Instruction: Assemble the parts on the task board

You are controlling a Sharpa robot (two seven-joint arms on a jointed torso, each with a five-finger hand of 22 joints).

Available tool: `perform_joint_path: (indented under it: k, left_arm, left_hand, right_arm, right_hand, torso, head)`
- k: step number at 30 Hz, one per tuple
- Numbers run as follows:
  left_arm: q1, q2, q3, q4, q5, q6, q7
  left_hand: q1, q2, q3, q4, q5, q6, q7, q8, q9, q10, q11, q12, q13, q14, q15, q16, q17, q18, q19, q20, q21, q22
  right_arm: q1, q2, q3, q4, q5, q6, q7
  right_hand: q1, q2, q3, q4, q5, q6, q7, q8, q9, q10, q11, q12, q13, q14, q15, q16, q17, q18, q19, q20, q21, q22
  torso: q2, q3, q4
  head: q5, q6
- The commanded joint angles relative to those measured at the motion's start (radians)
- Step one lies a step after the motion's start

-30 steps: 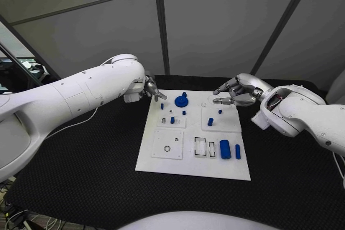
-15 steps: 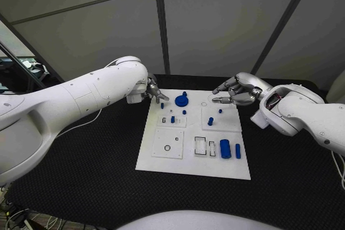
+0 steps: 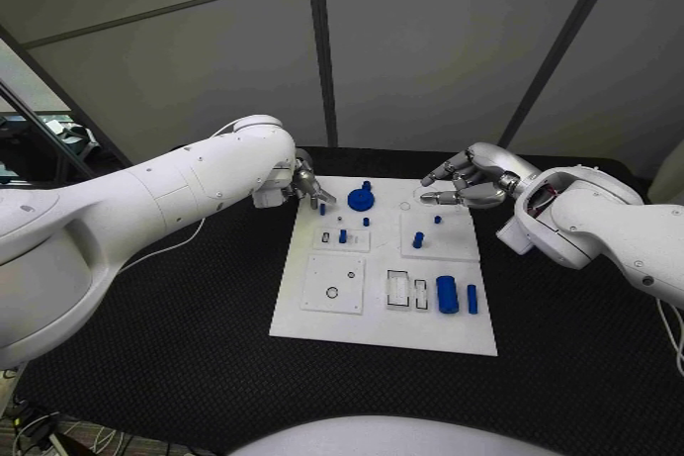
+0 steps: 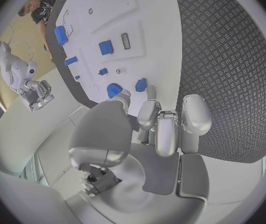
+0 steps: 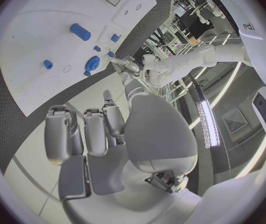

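Note:
The white task board [image 3: 331, 318] lies in the middle of the table, with blue parts on it. A round blue knob [image 3: 361, 200] and small blue pegs [image 3: 321, 210] stand at its far end. A large blue cylinder [image 3: 446, 295] and a thin blue bar [image 3: 471, 299] lie near the right edge. My left hand [image 3: 303, 184] hovers at the board's far left corner, its fingertips [image 4: 150, 91] close to a small peg [image 4: 141, 84], holding nothing. Above the far right corner my right hand [image 3: 464, 187] stays with fingers spread, holding nothing. The knob [image 5: 92, 63] and board [image 5: 40, 35] lie ahead of it.
Black textured table [image 3: 171, 308] surrounds the board on all sides. White inset plates with holes and slots [image 3: 334, 283] sit on the board's near half. A grey wall panel stands behind the table's far edge.
My left arm has swung a little to the right, bringing its hand slightly closer to the board's far left corner. The right hand has hardly moved.

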Motion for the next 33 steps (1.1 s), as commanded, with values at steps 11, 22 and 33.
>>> perform_joint_path:
  k: [11, 22, 33]
  left_arm:
    - [-0.002, 0.006, 0.0, -0.005, 0.002, 0.007, 0.025]
    - [-0.003, 0.007, 0.0, -0.004, 0.003, 0.031, 0.042]
    - [-0.004, 0.0, 0.0, 0.001, 0.003, 0.046, 0.054]
  left_hand:
    - [0.055, 0.039, 0.015, -0.025, -0.005, 0.014, -0.003, 0.003, -0.008, -0.001, -0.002, 0.0, 0.107, 0.087, 0.001, 0.003, 0.204, -0.027, -0.002, 0.002, -0.007, 0.001]
    - [0.185, 0.105, 0.073, -0.123, -0.005, 0.026, -0.019, 0.024, 0.007, -0.001, -0.014, -0.003, 0.105, 0.088, -0.006, 0.007, 0.208, -0.026, -0.006, -0.005, -0.012, 0.001]
    - [0.234, 0.14, 0.111, -0.197, -0.004, 0.04, -0.026, 0.057, 0.043, 0.001, -0.019, -0.012, 0.099, 0.091, -0.01, 0.016, 0.219, -0.026, -0.01, -0.008, -0.014, 0.003]
  right_arm:
    - [0.002, 0.002, 0.001, 0.0, -0.001, 0.007, 0.011]
    - [0.002, 0.003, 0.001, -0.001, -0.001, 0.008, 0.011]
    - [0.002, 0.003, 0.001, -0.001, -0.001, 0.009, 0.011]
  right_hand:
    - [-0.01, 0.002, -0.005, -0.001, 0.004, 0.003, 0.001, -0.006, -0.001, 0.003, 0.002, 0.003, -0.001, 0.042, -0.005, -0.004, -0.001, 0.006, 0.005, -0.007, -0.003, 0.06]
    - [-0.01, 0.002, -0.005, -0.001, 0.004, 0.003, 0.001, -0.006, -0.001, 0.003, 0.002, 0.003, -0.001, 0.042, -0.005, -0.004, -0.001, 0.006, 0.005, -0.007, -0.003, 0.06]
    - [-0.01, 0.004, -0.004, -0.002, 0.004, 0.003, 0.001, -0.006, -0.001, 0.004, 0.002, 0.004, 0.0, 0.042, -0.005, -0.004, 0.0, 0.006, 0.005, -0.007, -0.003, 0.061]
  torso:
    - [0.0, -0.0001, 0.0002]
    - [0.0, -0.0002, 0.0003]
    - [0.0, 0.0001, 0.0003]
  head:
    - [-0.003, -0.001]
    - [-0.004, -0.005]
    - [-0.004, -0.007]
